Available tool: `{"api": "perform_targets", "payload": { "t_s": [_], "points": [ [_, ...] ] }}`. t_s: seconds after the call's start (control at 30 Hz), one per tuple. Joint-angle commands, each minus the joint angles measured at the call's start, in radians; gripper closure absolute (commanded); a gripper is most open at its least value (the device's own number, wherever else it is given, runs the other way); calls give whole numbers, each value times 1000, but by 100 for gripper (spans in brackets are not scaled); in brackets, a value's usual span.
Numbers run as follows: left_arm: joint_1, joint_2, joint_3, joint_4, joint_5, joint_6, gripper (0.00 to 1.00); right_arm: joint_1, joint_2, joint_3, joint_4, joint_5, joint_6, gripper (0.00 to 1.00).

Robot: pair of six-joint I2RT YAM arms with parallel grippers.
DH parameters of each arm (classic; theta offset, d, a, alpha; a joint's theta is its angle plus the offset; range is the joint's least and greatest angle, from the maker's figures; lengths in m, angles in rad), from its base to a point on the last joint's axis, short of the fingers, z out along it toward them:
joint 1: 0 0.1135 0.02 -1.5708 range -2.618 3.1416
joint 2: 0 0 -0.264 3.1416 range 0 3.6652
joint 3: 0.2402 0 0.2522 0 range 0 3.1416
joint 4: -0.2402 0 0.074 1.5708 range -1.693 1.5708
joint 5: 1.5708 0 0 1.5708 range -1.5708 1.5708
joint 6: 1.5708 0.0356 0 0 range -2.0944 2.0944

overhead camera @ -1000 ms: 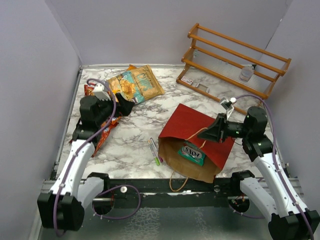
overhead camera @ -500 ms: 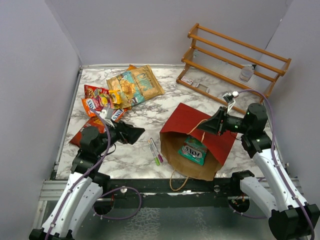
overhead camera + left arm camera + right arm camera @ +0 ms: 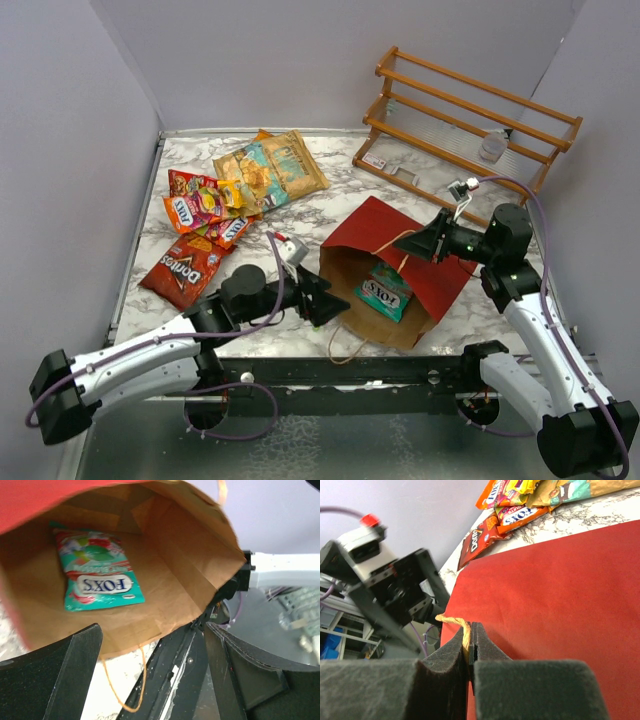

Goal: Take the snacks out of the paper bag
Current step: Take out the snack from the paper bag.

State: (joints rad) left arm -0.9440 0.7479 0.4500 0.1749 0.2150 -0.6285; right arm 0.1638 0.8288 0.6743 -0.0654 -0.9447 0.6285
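The paper bag lies on its side, red outside, its brown mouth facing the near edge. One teal Fox's packet lies inside; it also shows in the left wrist view. My left gripper is open and empty at the bag's mouth, its fingers wide apart. My right gripper is shut on the bag's upper string handle and holds the top wall up. The other snacks lie at the far left: Doritos bag, tan-and-teal bag, small packets.
A wooden slatted rack stands at the back right. The bag's lower string handle loops over the table's near edge onto the black rail. Grey walls close in the left, back and right.
My left arm has swung from the snack pile at the left across to the bag's mouth, empty. My right gripper has kept its hold on the handle and the bag has shifted slightly.
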Motion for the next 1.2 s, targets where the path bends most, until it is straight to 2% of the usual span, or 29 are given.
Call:
{"api": "perform_targets", "payload": {
  "t_s": [0.0, 0.2, 0.4, 0.5, 0.6, 0.67, 0.83, 1.0, 1.17],
  "points": [
    [-229, 56, 58, 109, -341, 268, 15, 3, 6, 32, 34, 40, -6, 99],
    [-441, 210, 36, 190, -531, 352, 15, 3, 10, 39, 2, 49, -38, 99],
    [-561, 451, 94, 193, -733, 379, 16, 3, 2, 23, -1, 57, -47, 99],
    [-564, 546, 94, 272, -840, 377, 17, 3, 0, 16, 1, 54, -47, 99],
    [-551, 621, 49, 448, -882, 382, 10, 3, -4, 17, -12, 51, -56, 99],
    [-522, 667, 38, 516, -868, 354, 5, 3, -9, 19, -20, 57, -62, 99],
    [-448, 749, 74, 541, -728, 292, 3, 3, -35, 33, -68, 78, -88, 99],
    [-420, 802, 101, 581, -771, 319, 1, 3, -45, 19, -64, 84, -85, 99],
    [-405, 931, 159, 696, -783, 427, 1, 3, -27, 31, -48, 50, -76, 99]
  ]
}}
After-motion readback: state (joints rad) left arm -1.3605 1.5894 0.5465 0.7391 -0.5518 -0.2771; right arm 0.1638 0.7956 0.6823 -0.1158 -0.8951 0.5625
